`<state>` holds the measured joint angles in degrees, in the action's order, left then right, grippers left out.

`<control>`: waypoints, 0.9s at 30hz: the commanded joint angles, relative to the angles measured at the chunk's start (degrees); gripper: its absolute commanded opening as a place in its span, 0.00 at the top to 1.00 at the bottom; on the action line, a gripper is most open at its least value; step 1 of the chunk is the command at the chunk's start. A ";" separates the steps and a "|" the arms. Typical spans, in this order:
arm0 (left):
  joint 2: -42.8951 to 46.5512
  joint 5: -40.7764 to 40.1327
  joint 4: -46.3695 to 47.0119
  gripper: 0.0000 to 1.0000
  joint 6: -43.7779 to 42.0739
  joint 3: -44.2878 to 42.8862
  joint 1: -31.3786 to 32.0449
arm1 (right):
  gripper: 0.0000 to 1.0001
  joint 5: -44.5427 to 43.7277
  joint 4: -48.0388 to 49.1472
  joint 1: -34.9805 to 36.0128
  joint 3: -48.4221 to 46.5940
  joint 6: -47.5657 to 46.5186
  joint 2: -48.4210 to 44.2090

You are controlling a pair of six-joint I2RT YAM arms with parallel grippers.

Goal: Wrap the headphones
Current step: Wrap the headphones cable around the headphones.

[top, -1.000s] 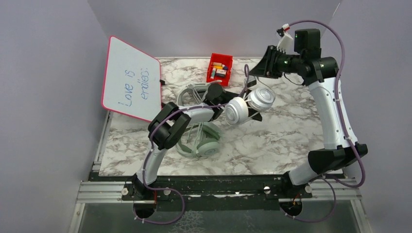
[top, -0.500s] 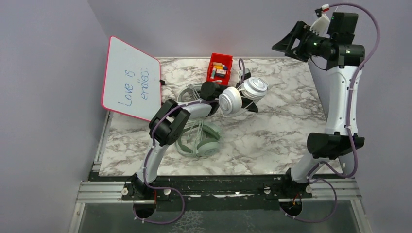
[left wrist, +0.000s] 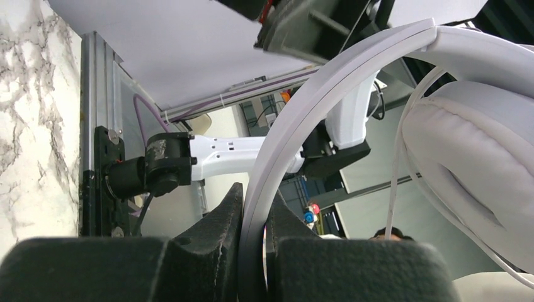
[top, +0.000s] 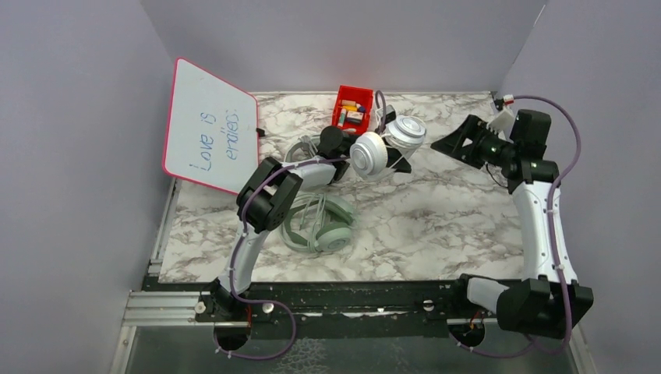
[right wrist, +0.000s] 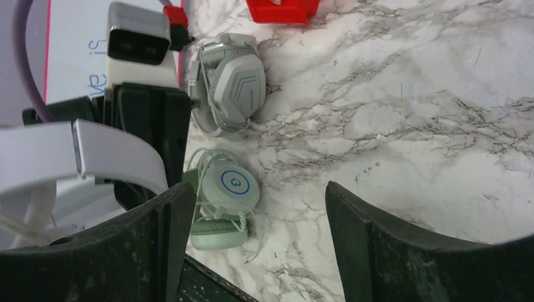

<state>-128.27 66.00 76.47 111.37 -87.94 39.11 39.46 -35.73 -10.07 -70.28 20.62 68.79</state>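
My left gripper holds the white headphones above the table's back middle. Its jaws are shut on the white headband, and one ear cushion hangs at the right of the left wrist view. A thin white cable runs round the ear cups. To their right hangs my right gripper, open and empty, pointing at them. The right wrist view looks between its fingers at the mint-green headphones on the table. The grey-white headphones lie further back, partly behind my left arm.
A red bin of small items stands at the back middle. A pink-framed whiteboard leans at the back left. The mint-green headphones lie front left, under my left forearm. Grey walls close in the sides and back.
My right gripper has opened. Its arm swung up and away from the white headphones, then came down to their right. The left arm drew the headphones slightly left and back.
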 commanded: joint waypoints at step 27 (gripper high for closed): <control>7.34 -3.95 1.58 1.00 -1.55 2.24 0.90 | 0.54 6.94 74.48 13.92 29.14 27.48 -7.17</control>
<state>-124.38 64.62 75.57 109.89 -85.78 39.51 50.85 29.41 2.24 -41.08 44.91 60.64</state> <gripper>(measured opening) 0.120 0.523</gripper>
